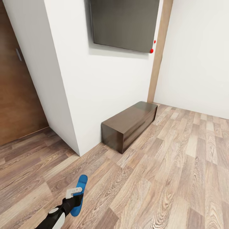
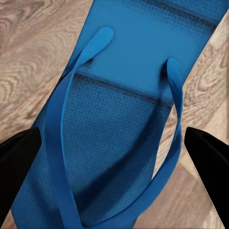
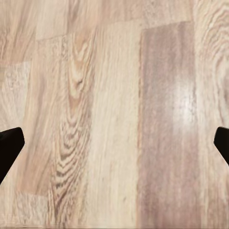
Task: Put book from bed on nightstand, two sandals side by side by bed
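One bright blue sandal (image 1: 80, 190) hangs low over the wood floor at the near left, with my left gripper (image 1: 74, 192) shut on it. Close up, the sandal (image 2: 119, 109) lies strap-side up between the two black fingers (image 2: 16, 167), and my left gripper (image 2: 114, 162) spans its sole. My right gripper (image 3: 114, 143) is open over bare planks, with nothing between its fingertips. The book, the bed, the nightstand and the other sandal are out of view.
A low dark-brown cabinet (image 1: 130, 124) stands against a white wall corner ahead. Above it a dark screen (image 1: 124, 24) hangs on the wall. A brown wooden door (image 1: 16, 79) is at the left. Wood-plank floor (image 1: 178, 175) stretches to the right.
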`<state>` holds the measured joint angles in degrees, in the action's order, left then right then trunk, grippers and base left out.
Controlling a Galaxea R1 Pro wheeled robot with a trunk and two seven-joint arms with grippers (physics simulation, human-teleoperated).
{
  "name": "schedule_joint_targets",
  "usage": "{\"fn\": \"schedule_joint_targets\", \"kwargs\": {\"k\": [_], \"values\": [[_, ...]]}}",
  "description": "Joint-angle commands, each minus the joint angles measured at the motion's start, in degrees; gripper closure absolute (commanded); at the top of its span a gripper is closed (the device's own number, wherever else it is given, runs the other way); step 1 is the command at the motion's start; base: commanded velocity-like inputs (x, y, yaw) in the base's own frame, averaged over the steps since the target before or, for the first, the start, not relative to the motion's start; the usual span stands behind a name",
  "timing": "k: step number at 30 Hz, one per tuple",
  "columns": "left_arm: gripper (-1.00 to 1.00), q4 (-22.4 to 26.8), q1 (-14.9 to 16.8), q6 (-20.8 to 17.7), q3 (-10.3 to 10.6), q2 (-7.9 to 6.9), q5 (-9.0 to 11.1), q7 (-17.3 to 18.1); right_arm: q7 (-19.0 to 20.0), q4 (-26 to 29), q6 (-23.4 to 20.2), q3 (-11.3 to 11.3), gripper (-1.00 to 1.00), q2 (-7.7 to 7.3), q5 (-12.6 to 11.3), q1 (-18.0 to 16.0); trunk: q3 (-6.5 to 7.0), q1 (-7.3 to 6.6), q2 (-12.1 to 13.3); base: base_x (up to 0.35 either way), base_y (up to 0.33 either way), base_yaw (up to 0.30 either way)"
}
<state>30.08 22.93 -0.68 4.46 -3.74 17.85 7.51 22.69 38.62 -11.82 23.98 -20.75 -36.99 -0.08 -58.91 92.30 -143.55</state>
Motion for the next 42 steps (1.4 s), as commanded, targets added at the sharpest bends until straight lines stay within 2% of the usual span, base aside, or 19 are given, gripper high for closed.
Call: {"fn": "schedule_joint_targets", "kwargs": {"k": [1,4,5,8,9,12,13,17,24,32,42], "values": [[1.0,0.02,0.01,0.1,0.35,-0.07,0.58,-0.05,0.17,0.04,-0.55,-0.17,-1.0,0.12,0.1,-0.01,0.18,-0.03,0.0,0.0,0.0,0.0],[1.0,-0.74,0.01,0.51,0.37,-0.05,0.59,-0.04,0.08,-0.04,0.0,-2.8,-1.0,0.85,4.25,-0.01,0.85,-0.11,0.04,0.0,0.0,0.0],[1.0,-1.94,0.01,0.83,0.37,-0.04,0.55,-0.04,-0.02,-0.07,0.63,-4.56,-1.0,1.12,6.98,-0.01,1.07,-0.14,0.05,0.0,0.0,0.0],[1.0,-4.54,0.01,2.21,0.42,-0.01,0.47,-0.04,-0.15,-0.1,2.21,-6.97,-1.0,1.68,11.03,-0.01,1.73,-0.21,0.09,0.0,0.0,0.0],[1.0,-6.32,0.01,3.83,0.43,0.16,0.43,-0.04,-0.2,-0.12,3.66,-8.11,-1.0,2.4,13.36,-0.01,1.95,-0.24,0.11,0.0,0.0,0.0],[1.0,-8.41,0.01,6.73,0.45,0.62,0.35,-0.04,-0.24,-0.14,6.19,-9.11,-1.0,3.71,15.96,-0.01,2.62,-0.32,0.15,0.0,0.0,0.0],[1.0,-9.38,0.01,8.33,0.45,0.86,0.32,-0.04,-0.25,-0.17,7.77,-9.48,-1.0,4.63,17.04,-0.01,2.84,-0.34,0.16,0.0,0.0,0.0],[1.0,-10.74,0.01,10.34,0.47,1.28,0.24,-0.04,-0.27,-0.2,9.95,-9.9,-1.0,5.88,18.34,-0.01,3.73,-0.45,0.21,0.0,0.0,0.0],[1.0,-11.33,0.01,11.15,0.47,1.84,0.25,-0.04,-0.17,-0.12,10.39,-9.9,-1.0,6.31,18.47,-0.01,5.28,-0.63,0.31,0.0,0.0,0.0],[1.0,-11.72,0.01,11.32,0.54,2.03,0.25,-0.04,-0.26,0.31,10.61,-9.78,-1.0,6.5,18.18,-0.01,6.71,-2.38,3.51,0.0,0.0,0.0],[1.0,-16.98,0.01,12.27,0.55,1.85,-0.01,0.02,-0.19,-0.12,11.26,-10.07,-1.0,6.76,18.54,-0.01,8.51,-4.58,7.53,0.0,0.0,0.0]]}}
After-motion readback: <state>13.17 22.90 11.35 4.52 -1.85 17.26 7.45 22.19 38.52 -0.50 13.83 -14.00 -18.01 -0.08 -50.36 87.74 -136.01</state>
